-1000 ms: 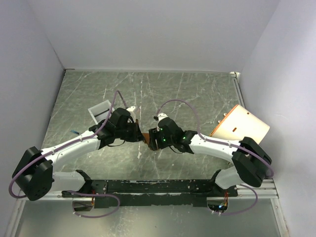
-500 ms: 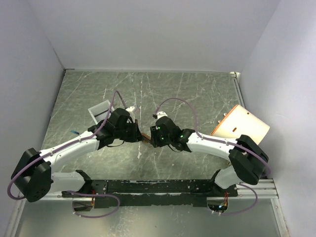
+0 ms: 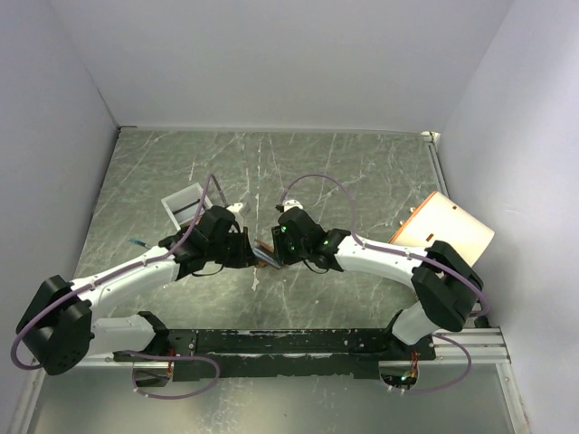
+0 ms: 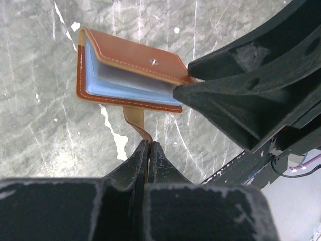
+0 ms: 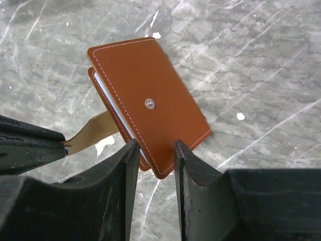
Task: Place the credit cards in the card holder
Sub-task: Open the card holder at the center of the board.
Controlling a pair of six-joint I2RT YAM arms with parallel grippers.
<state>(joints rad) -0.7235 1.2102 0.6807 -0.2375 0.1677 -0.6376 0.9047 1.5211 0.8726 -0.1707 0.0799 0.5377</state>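
- Midair handoff: the card holder hangs above the marble table near its centre, the left gripper at its 9 o'clock and the right gripper at its 3 o'clock in the overhead view.
- Risk: the left side's only purchase is the thin tan strap. Any pull by the arms away from each other could slide it out and leave the holder swinging from one corner.
- Risk: a corner pinch lets the holder pivot or drop, and squeezing both covers would keep the pale blue pockets closed to cards.
- Left fingers: clenched tight on the strap's end, which runs down from the holder toward 6 o'clock.
- Right fingers: partly closed, straddling the holder's corner and appearing to grasp only the top cover.
- No cards are visible.
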